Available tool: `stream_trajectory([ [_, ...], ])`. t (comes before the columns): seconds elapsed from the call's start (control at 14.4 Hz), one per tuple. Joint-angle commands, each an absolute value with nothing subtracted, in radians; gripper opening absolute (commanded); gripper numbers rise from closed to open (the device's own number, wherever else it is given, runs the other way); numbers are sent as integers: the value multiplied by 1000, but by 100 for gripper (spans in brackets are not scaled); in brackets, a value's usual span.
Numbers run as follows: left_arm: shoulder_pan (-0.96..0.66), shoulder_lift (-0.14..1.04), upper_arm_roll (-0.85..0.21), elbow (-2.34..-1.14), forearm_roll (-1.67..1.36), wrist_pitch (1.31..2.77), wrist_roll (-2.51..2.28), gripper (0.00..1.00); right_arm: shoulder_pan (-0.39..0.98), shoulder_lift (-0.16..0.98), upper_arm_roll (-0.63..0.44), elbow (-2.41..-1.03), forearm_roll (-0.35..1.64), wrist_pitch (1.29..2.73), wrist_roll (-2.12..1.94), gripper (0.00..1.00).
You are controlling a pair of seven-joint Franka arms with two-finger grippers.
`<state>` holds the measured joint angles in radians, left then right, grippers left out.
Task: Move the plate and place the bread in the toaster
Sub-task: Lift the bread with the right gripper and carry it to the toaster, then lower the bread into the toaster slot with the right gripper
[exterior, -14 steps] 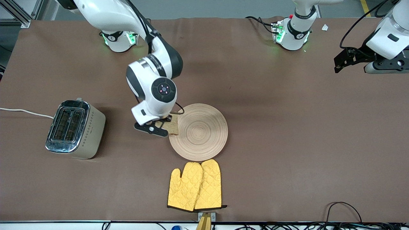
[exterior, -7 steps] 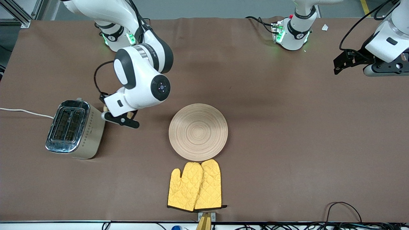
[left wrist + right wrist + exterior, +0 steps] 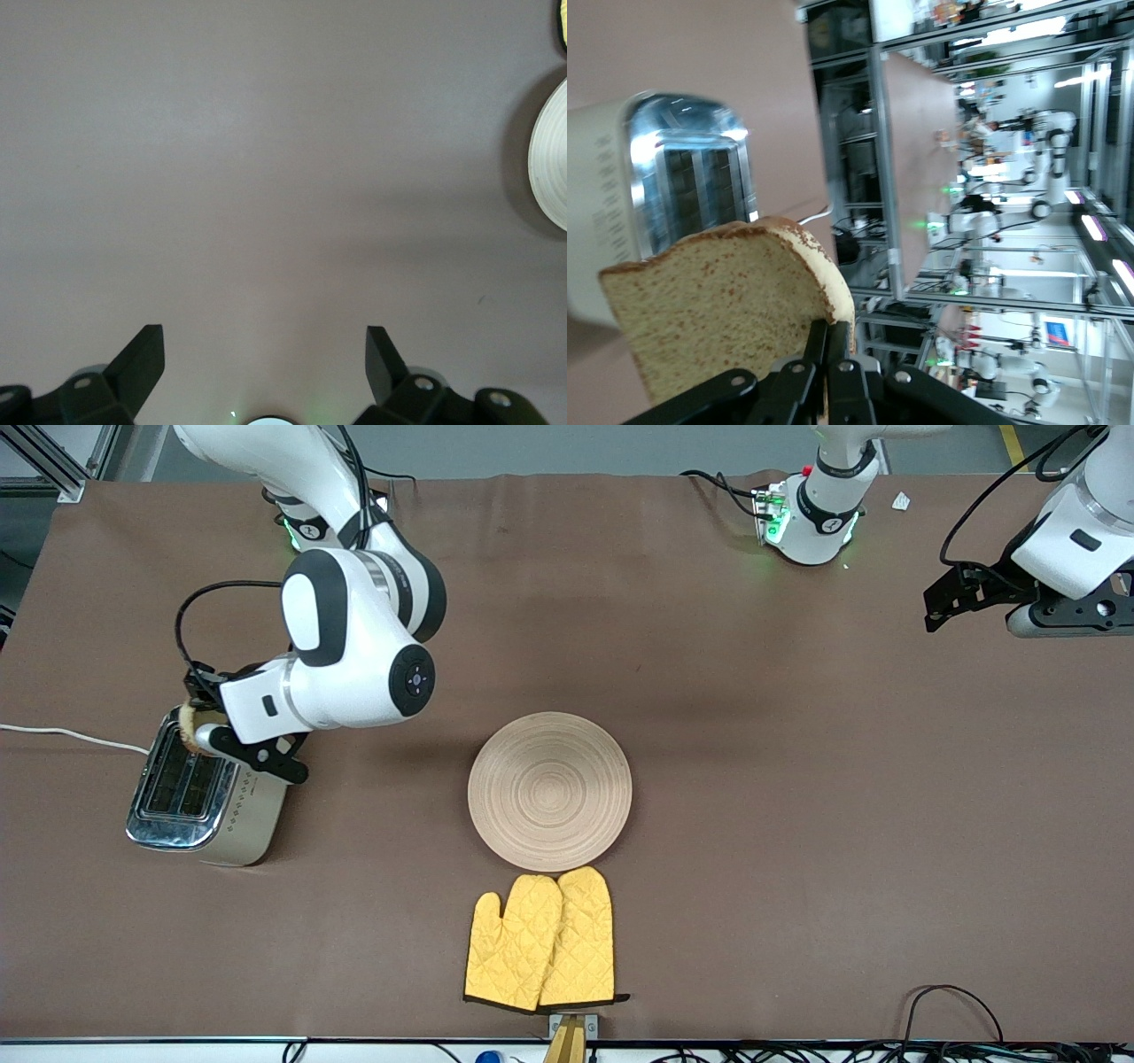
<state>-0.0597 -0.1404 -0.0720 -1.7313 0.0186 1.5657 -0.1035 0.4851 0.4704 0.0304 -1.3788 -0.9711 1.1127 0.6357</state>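
My right gripper [image 3: 199,731] is shut on the bread [image 3: 186,721], a brown slice held over the end of the cream toaster [image 3: 221,824] that lies farther from the front camera. In the right wrist view the bread [image 3: 726,310] sits in the shut gripper [image 3: 833,345], with the toaster's chrome slots [image 3: 687,177] below it. The pale wooden plate [image 3: 549,790] lies bare at the table's middle, and its edge shows in the left wrist view [image 3: 551,159]. My left gripper [image 3: 941,600] is open and empty over bare table at the left arm's end [image 3: 266,354]; that arm waits.
A pair of yellow oven mitts [image 3: 540,941] lies nearer the front camera than the plate, almost touching its rim. The toaster's white cord [image 3: 62,733] runs off the table at the right arm's end. Black cables [image 3: 948,1001] lie along the front edge.
My right gripper has carried the bread from beside the plate across to the toaster and now holds it over the slots. The plate and the left arm have not moved.
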Motion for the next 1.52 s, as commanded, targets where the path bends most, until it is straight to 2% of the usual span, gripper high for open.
stream_trajectory([
  [0.0,-58,-146,-72,-1736,5,1568,-109,100,431,453,35,-1479,-1103,1185,664,0],
  [0.97,-57,-149,-69,-1735,9,1563,-92,100,348,469,37,-1607,-1118,1324,879,1],
  [1.45,-57,-160,-72,-1724,20,1548,-95,100,336,494,37,-1617,-1118,1351,946,1],
])
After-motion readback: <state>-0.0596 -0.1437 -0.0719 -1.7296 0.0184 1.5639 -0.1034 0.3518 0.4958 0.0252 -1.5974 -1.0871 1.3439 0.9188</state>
